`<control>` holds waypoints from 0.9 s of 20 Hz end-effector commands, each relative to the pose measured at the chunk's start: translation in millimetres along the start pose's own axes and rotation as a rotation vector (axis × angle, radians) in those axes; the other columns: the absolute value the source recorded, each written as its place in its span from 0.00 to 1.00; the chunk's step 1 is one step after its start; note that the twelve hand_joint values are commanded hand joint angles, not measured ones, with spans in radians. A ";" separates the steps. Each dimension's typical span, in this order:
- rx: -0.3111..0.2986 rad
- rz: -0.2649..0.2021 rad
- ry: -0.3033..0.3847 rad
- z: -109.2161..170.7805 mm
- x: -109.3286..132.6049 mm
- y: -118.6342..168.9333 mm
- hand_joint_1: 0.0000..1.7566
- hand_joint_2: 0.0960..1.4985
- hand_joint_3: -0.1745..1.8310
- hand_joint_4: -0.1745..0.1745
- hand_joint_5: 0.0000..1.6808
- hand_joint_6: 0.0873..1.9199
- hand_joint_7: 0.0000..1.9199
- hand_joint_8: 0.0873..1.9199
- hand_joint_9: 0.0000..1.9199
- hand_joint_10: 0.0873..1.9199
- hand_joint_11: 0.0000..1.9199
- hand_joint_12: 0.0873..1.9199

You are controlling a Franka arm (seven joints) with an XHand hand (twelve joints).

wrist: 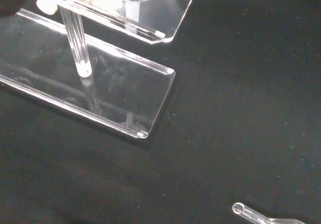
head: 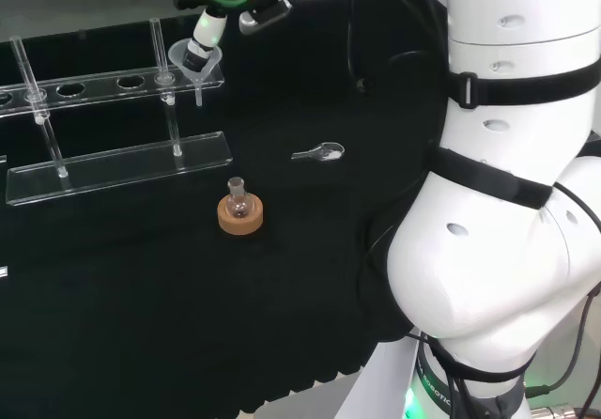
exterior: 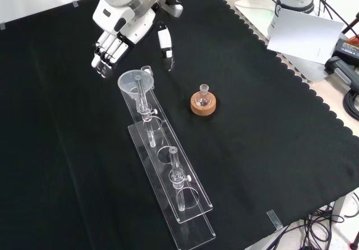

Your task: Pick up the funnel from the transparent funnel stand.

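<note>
A clear funnel (head: 196,63) (exterior: 136,83) sits in the end hole of the transparent stand (head: 117,167) (exterior: 178,193), stem hanging down through the upper shelf. The hand (head: 208,26) (exterior: 121,27) hovers just past that end of the stand, open. In the front view its fingers (exterior: 106,58) point down to the left of the funnel's rim and the thumb (exterior: 165,45) to its right, with a gap on both sides. In the head view a finger overlaps the rim; I cannot tell if it touches. The wrist view looks down on the stand's base plate (wrist: 108,96) and shelf edge (wrist: 150,20).
A small round flask on a cork ring (head: 240,211) (exterior: 202,102) stands on the black cloth near the stand. A clear spoon (head: 321,152) (wrist: 261,215) lies flat beyond it. The cloth's scalloped edge (exterior: 314,101) and cables run along the front view's right.
</note>
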State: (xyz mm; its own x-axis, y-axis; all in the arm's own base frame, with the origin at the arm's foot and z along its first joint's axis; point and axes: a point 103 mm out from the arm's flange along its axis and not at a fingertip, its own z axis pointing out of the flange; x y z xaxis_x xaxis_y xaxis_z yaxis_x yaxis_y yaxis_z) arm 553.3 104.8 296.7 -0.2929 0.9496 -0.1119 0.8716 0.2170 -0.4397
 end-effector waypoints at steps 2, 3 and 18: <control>0.001 0.068 -0.015 8.0 7.9 8.1 0.37 0.40 0.09 0.48 0.00 0.00 0.00 0.00 0.00 0.00 0.00 0.34; 0.019 0.061 -0.012 8.4 9.0 10.7 0.37 0.40 0.09 0.48 0.00 0.00 0.00 0.00 0.00 0.00 0.00 0.34; 0.120 -0.033 -0.052 12.2 3.4 28.5 0.36 0.41 0.09 0.46 0.00 0.00 0.00 0.00 0.00 0.00 0.00 0.34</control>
State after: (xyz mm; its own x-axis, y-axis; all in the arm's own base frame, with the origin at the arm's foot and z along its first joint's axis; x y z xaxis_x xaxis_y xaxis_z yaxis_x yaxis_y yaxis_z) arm 571.8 112.4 278.4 -0.3107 0.9407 -0.1358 0.8345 0.2016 -0.5127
